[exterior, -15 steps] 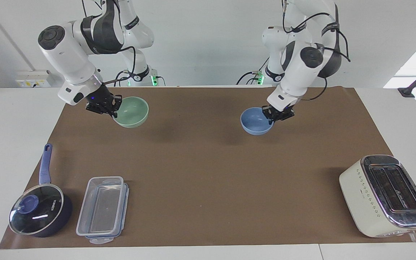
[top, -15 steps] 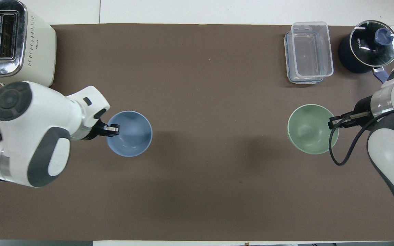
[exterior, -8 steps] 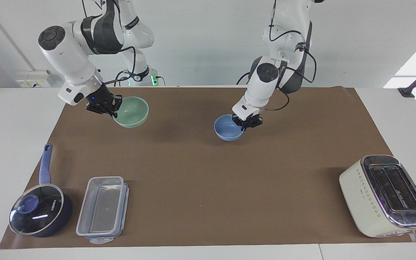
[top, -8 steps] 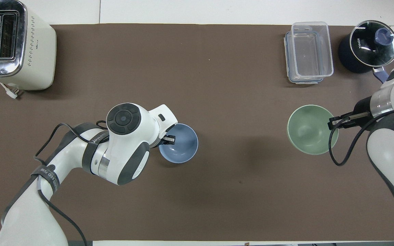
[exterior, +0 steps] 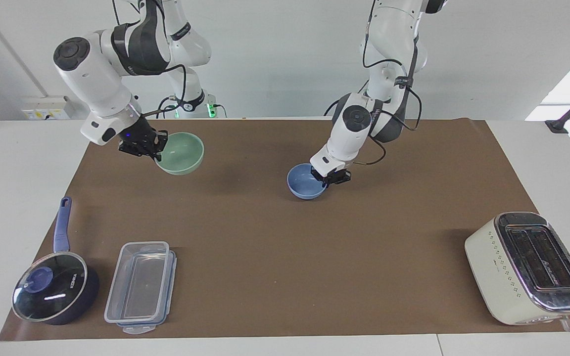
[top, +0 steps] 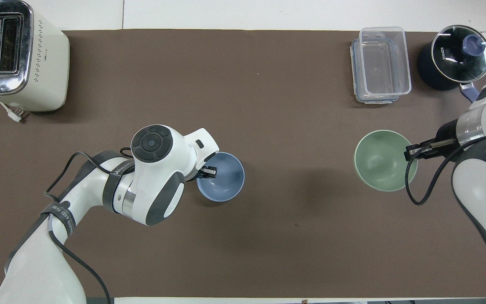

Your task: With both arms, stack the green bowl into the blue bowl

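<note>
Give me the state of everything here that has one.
green bowl, upright, empty, held up by its rim
blue bowl, upright, empty
right gripper, shut on green bowl
left gripper, at blue bowl's rim
saucepan, lid on
container, open, empty
toaster, upright

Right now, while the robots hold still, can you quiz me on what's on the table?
1. True or false: the green bowl sits inside the blue bowl.
2. Which arm's tool grips the green bowl's rim?
3. Fill in: the clear box lies beside the lidded ____.

Key: 1 false, they are apart. 2 the right tool. 3 saucepan.
</note>
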You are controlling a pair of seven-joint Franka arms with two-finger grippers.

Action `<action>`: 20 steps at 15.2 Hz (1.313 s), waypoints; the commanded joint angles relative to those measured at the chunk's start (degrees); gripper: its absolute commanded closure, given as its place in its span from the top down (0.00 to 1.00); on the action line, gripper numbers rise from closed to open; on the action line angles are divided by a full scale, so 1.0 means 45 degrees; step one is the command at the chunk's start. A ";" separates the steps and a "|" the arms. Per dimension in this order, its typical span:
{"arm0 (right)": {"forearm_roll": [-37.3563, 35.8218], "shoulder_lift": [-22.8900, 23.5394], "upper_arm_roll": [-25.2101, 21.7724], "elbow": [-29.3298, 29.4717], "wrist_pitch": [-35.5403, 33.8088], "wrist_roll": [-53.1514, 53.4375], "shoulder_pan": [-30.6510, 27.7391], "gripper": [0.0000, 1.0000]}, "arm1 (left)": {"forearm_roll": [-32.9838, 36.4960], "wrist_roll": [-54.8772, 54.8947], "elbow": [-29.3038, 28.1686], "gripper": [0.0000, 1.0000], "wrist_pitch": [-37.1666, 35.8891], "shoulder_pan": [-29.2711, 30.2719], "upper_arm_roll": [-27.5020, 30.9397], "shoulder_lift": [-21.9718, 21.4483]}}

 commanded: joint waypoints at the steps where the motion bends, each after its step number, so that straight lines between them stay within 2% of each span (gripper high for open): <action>1: 0.0193 -0.0294 0.0063 -0.0249 -0.0033 0.0145 -0.0097 0.00 | -0.0318 0.0226 0.0013 1.00 -0.0154 -0.0157 0.0058 0.0117; 4: 0.0193 -0.0294 0.0218 -0.0230 0.0124 0.1291 0.0368 0.00 | -0.0318 0.0225 0.0052 1.00 -0.0915 -0.0099 0.0058 -0.0624; 8: 0.0193 -0.0080 0.0239 -0.0229 0.1409 0.4863 0.2494 0.00 | -0.1079 0.0108 0.0383 1.00 -0.2339 0.0076 0.0252 -0.2262; 11: 0.0251 0.0524 0.0258 -0.0229 0.2699 0.6937 0.4039 0.00 | -0.1041 0.0516 0.1067 1.00 -0.4564 0.1674 0.0253 -0.3532; 14: 0.0251 0.1324 0.0258 -0.0249 0.4161 0.8849 0.5426 0.00 | -0.0905 0.1860 0.1146 1.00 -0.5836 0.3547 0.0253 -0.4529; 17: 0.0271 0.2282 0.0239 -0.0268 0.5785 1.0883 0.6853 0.00 | -0.0361 0.3425 0.1497 1.00 -0.6853 0.5541 0.0233 -0.4786; 20: 0.0271 0.2186 0.0258 -0.1106 0.6488 1.1004 0.7225 0.00 | 0.1102 0.3721 0.1829 1.00 -0.6875 0.6190 0.0233 -0.4767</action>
